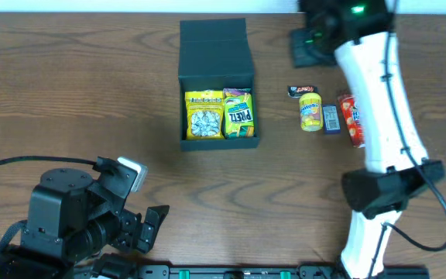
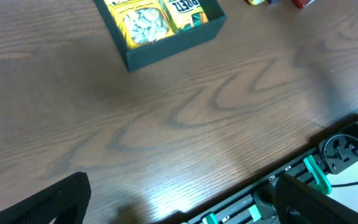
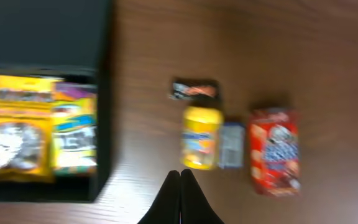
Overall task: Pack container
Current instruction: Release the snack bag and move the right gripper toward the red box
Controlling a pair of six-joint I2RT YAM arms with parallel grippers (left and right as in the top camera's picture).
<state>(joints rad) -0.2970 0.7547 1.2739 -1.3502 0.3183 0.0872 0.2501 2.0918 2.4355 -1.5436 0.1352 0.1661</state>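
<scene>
The container [image 1: 217, 48], a dark teal box with its flap lid open to the back, stands mid-table and holds two yellow snack packs [image 1: 204, 115] side by side. To its right lie a small dark pack [image 1: 301, 91], a yellow pack [image 1: 310, 111], a blue-grey pack [image 1: 331, 118] and a red pack [image 1: 351, 118]. My right gripper [image 3: 180, 186] is shut and empty, held high above the table near the yellow pack [image 3: 200, 135]; the container's wall [image 3: 103, 143] is to its left. My left gripper [image 2: 179, 205] is open and empty near the front edge, well short of the container [image 2: 166, 53].
The white right arm [image 1: 382, 116] stretches from the front right toward the back and passes over the table beside the red pack. A black rail with teal clips [image 2: 316, 174] runs along the table's front edge.
</scene>
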